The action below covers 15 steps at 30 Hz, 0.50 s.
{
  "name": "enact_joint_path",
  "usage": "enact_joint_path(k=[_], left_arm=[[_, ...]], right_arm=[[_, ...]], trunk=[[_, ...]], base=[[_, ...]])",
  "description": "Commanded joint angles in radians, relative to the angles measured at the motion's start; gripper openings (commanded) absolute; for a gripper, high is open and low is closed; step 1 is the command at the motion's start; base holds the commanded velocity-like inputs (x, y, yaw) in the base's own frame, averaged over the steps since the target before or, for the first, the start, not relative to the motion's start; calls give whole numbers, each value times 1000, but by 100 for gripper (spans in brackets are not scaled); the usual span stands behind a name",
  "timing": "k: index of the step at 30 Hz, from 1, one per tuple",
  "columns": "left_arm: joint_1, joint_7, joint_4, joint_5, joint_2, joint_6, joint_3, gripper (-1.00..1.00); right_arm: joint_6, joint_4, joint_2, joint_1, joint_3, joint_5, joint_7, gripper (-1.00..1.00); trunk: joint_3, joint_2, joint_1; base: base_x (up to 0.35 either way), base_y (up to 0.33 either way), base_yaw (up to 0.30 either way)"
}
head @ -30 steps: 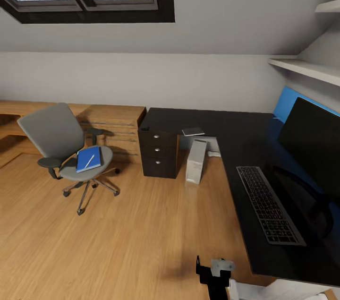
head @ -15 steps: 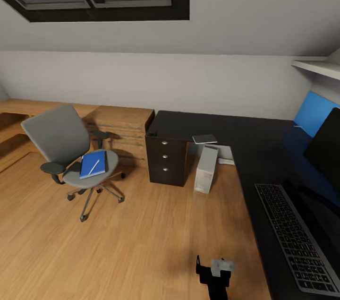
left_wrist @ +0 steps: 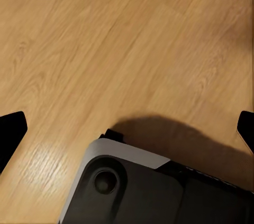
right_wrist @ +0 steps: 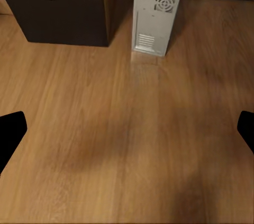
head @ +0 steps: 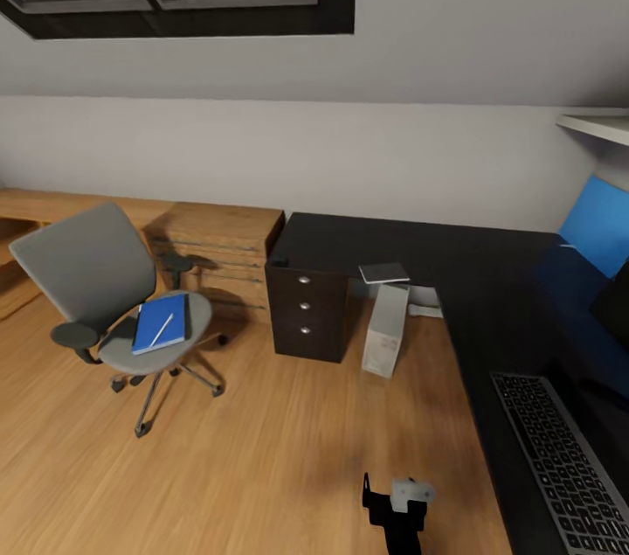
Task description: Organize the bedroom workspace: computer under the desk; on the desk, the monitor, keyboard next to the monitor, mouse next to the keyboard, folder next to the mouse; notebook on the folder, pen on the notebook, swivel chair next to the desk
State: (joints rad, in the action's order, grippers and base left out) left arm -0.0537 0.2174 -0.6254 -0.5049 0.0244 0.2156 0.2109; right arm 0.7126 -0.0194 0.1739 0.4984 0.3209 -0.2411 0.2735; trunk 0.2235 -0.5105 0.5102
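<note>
a blue folder lay on the chair, a pen on top. the computer stood under the desk. both grippers hung spread wide, holding nothing.

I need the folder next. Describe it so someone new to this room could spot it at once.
Find the swivel chair, standing on the wooden floor in front of the light wooden dresser, left of the black desk. On its grey seat lies the folder, a flat bright blue rectangle. A thin white pen lies across it, and nothing else on the chair is blue.
</note>
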Motion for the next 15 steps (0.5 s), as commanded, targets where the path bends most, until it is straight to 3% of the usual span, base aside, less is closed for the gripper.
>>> enact_joint_path(k=[1, 7, 15], left_arm=[[0, 8, -2, -9, 2, 4, 8, 100], [0, 8, -2, -9, 2, 4, 8, 100], [0, 8, -2, -10, 3, 4, 8, 100]], right_arm=[[3, -2, 1, 1, 9, -6, 4, 100], [7, -2, 1, 0, 10, -9, 3, 100], [16, -2, 1, 0, 11, -12, 3, 100]], trunk=[[1, -1, 1], [-1, -1, 1], [-12, -1, 1]], base=[[338, 0, 0], [338, 12, 0], [315, 171, 0]])
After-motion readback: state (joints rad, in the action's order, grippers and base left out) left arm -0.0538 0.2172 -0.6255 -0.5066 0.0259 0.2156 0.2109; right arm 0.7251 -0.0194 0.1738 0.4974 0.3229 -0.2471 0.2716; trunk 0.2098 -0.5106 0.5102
